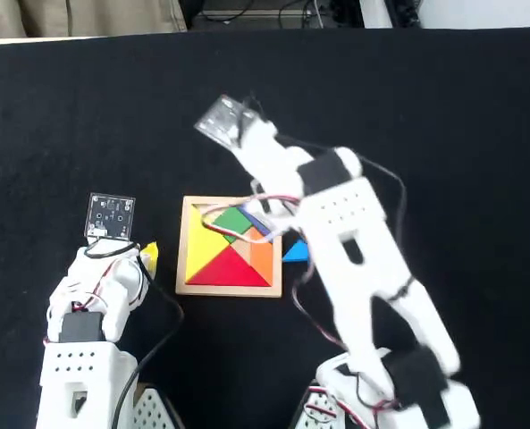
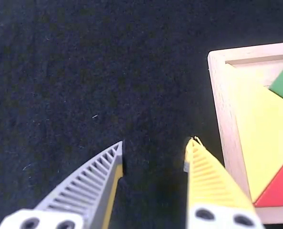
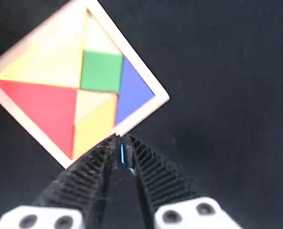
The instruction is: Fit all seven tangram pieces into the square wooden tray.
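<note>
Right jaws clenched on nothing; a light-blue tangram piece (image 1: 295, 252) lies beyond them, a thin sliver between the black fingers (image 3: 153, 171) in the right wrist view. From the high view it sits just outside the right rim of the square wooden tray (image 1: 229, 290); can't tell if it touches the table (image 1: 443, 134). Left jaws released, nothing between the yellow finger (image 2: 205, 176) and the grey finger (image 2: 100, 171), hanging over bare cloth just beside the tray's left rim. Table is covered in flat black cloth. Tray lies mid-table between left arm (image 1: 95, 304) and right arm (image 1: 354, 250); the right arm hangs over the tray's right side. In the tray: yellow triangle (image 1: 202, 243) along the left, red triangle (image 1: 224, 270) along the near rim, green square (image 1: 233, 221), orange piece (image 1: 262, 257), dark-blue triangle (image 3: 131, 88) against one rim. Pale triangular patch next to the green square, wood or piece, can't tell. Open black cloth beyond the tray on the far side and out to the right. Past the table's far edge: beige curtain (image 1: 86, 16), cables (image 1: 256, 13).
</note>
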Robot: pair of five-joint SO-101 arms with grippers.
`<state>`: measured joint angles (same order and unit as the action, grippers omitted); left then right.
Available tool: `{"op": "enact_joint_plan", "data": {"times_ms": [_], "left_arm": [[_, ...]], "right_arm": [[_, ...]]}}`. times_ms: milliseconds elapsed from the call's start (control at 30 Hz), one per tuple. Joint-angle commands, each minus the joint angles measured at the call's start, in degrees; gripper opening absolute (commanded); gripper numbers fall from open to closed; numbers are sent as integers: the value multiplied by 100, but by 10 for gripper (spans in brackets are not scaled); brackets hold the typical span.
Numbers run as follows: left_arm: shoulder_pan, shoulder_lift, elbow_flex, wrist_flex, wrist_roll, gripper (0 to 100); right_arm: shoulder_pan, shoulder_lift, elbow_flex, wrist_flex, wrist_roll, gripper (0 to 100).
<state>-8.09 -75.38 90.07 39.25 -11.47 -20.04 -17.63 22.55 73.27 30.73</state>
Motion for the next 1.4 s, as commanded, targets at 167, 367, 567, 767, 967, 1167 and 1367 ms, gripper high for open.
{"op": "enact_joint_plan", "data": {"times_ms": [167, 367, 567, 767, 967, 1167, 1367], "left_arm": [[48, -79, -22, -141, 44, 213], [40, -79, 127, -448, 53, 213], [31, -79, 145, -484, 62, 213], [31, -79, 154, -484, 62, 213], [40, -79, 145, -484, 62, 213], [40, -79, 145, -484, 53, 213], [40, -79, 154, -484, 44, 213]], "right_arm": [[818, 145, 1648, -1521, 141, 40], [-141, 286, 1086, -2347, 132, 40], [-993, 1455, -84, -2497, 97, 11], [-993, 3116, -1200, -2453, 97, 11], [-1064, 3670, -1613, -2374, 97, 11], [-1073, 3758, -1604, -2136, 97, 11], [-1073, 3767, -1596, -1881, 97, 11]]}}
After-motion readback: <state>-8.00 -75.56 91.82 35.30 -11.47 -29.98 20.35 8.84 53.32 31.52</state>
